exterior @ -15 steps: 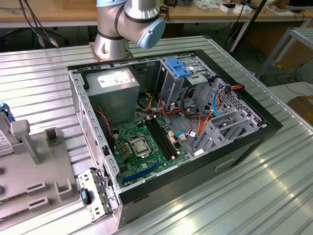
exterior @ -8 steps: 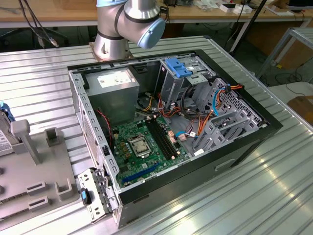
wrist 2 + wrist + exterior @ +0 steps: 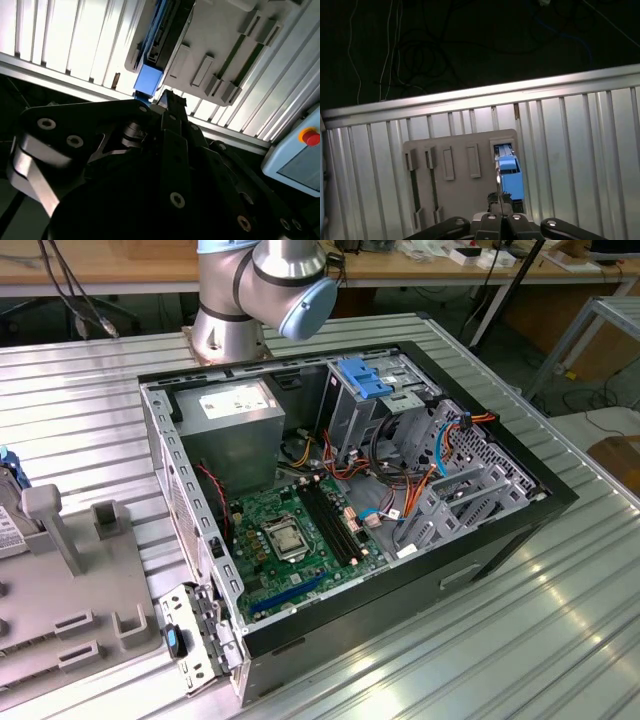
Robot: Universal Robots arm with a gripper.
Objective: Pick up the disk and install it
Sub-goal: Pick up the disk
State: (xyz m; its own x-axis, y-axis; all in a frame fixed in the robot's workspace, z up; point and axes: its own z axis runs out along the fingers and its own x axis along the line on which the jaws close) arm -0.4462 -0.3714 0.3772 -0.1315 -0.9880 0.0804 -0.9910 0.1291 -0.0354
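disk (image 3: 510,172) stands on edge in a corner slot of the grey holder plate (image 3: 457,200), on the plate side closest to the counter (image 3: 570,150) edge. Blue rail faces up.

First wrist view looks straight down on it. It also shows dark floor with loose cables (image 3: 415,55) past the counter edge. Second wrist view shows the blue end face close up (image 3: 149,80), plus a pendant (image 3: 295,160) with a red button (image 3: 311,136) off the counter.

Exterior view has the disk cut off by the frame at the exterior view's left (image 3: 7,530): a sliver of the silvery label, print unreadable. Same view shows an open PC case (image 3: 380,612) lying mid-counter, with motherboard (image 3: 290,540), grey power supply (image 3: 235,430) with a white label that is illegible, and a drive cage (image 3: 365,390) with a blue latch. Arm base (image 3: 235,320) sits at the far counter edge.

gripper (image 3: 498,197) hangs over the plate, jaws together with nothing between them. Its tip sits just beside the disk's blue end in both wrist views (image 3: 169,97). Can't tell whether it touches.
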